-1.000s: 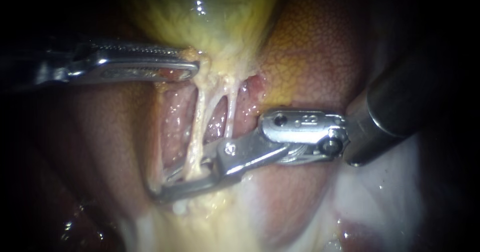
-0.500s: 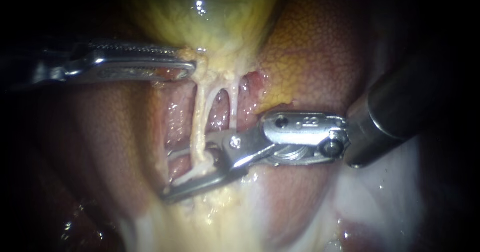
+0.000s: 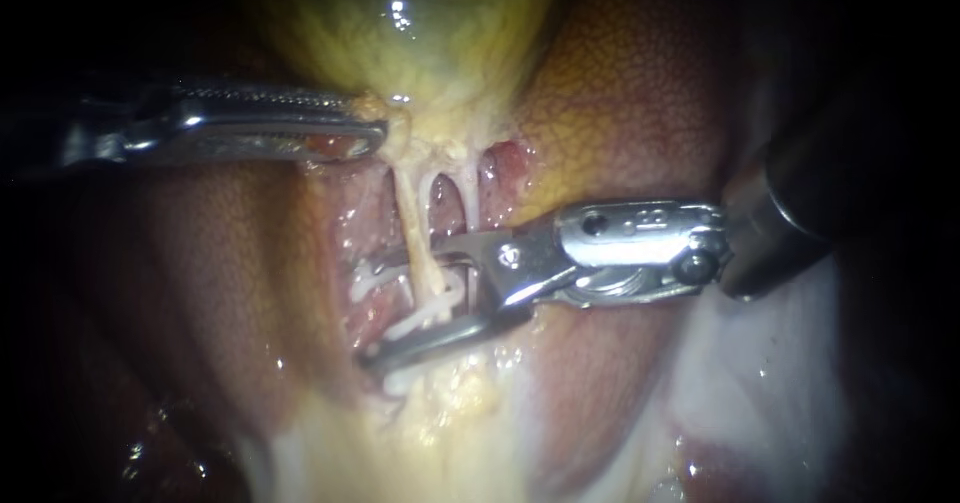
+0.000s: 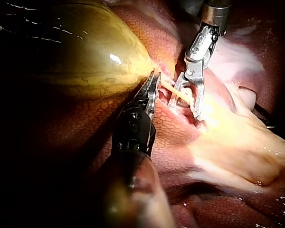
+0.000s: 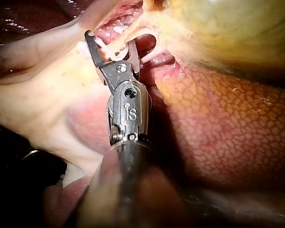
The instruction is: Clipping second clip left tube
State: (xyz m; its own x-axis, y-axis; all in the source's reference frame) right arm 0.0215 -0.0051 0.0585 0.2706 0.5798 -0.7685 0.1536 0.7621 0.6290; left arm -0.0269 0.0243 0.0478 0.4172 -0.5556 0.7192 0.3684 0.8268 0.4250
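Note:
The yellow-green gallbladder [image 3: 420, 33] narrows into two pale tubes. My left instrument [image 3: 378, 135] is shut on tissue at the gallbladder's neck and holds it taut; its jaws [image 4: 154, 78] also show in the left wrist view. My right instrument [image 3: 395, 311] comes in from the right with its jaws open around the left tube [image 3: 415, 223], low on its length. The right tube [image 3: 470, 198] runs just beside the upper jaw. Small white pieces [image 3: 365, 281] lie by the tube between the jaws; I cannot tell if they are a clip. The right wrist view shows the tube [image 5: 121, 45] crossing the open jaws [image 5: 111, 40].
Mottled brown liver [image 3: 640, 93] surrounds the field on both sides. Pale yellow fatty tissue [image 3: 450, 403] lies below the jaws, and whitish tissue [image 3: 760, 363] spreads under the right instrument's shaft.
My right instrument has drawn back to the right and risen along the left tube, its jaws still around it. The left instrument has stayed put.

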